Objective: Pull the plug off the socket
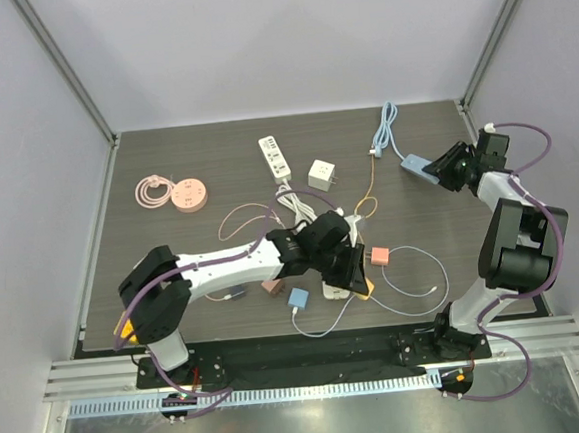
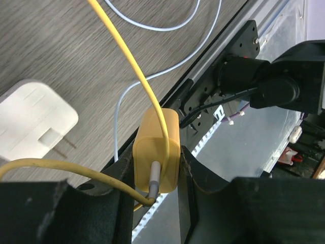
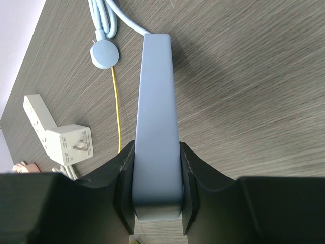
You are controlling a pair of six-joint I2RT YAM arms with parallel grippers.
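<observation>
My left gripper (image 2: 156, 158) is shut on a yellow plug (image 2: 156, 152), gripping its two sides. The plug's yellow cable (image 2: 127, 56) loops away over the table. In the top view this gripper (image 1: 357, 276) is at the table's near middle, and the plug sits in no socket. At the far right, my right gripper (image 3: 156, 148) is shut on the end of a long light-blue socket strip (image 3: 156, 101). The top view shows this gripper (image 1: 440, 171) and the strip (image 1: 416, 164) well apart from the yellow plug.
A white adapter (image 2: 33, 122) with bare prongs lies beside the left gripper. Also on the table are a white power strip (image 1: 277, 158), a white cube adapter (image 1: 321, 175), a pink round socket (image 1: 188, 195), small pink (image 1: 379, 256) and blue (image 1: 297, 298) adapters, and loose cables.
</observation>
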